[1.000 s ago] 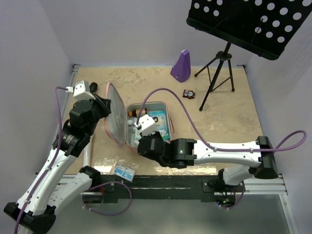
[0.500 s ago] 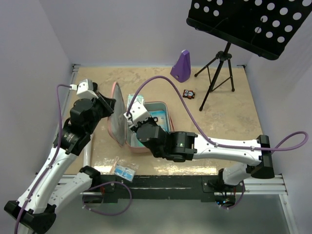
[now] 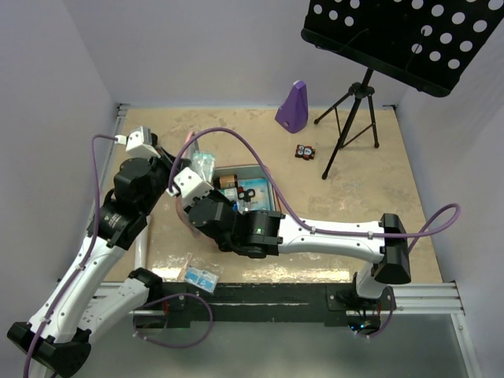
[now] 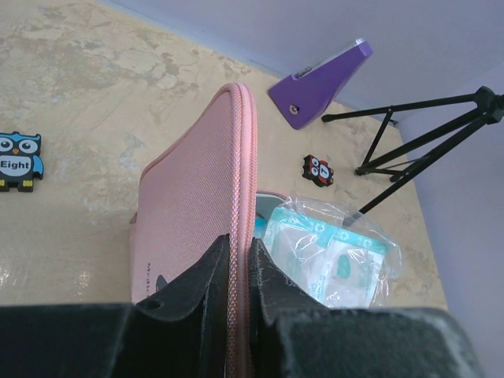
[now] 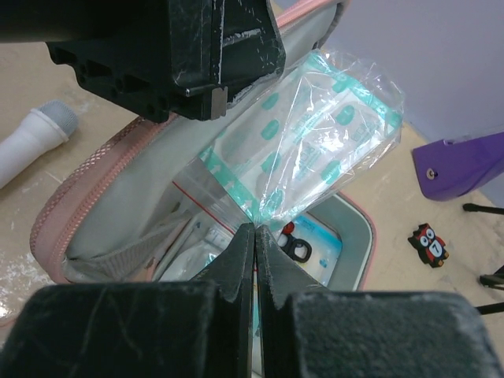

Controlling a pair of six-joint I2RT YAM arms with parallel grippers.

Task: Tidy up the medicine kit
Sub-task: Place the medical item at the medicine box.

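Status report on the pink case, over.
Left gripper shut on upright lid of pink fabric zip medicine kit. Right gripper shut on clear plastic packet of teal strips, beside lid. Left gripper body crowds packet.

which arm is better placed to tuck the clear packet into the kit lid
Right. The right hand pinches the packet beside the lid; the left hand clamps the lid's rim.
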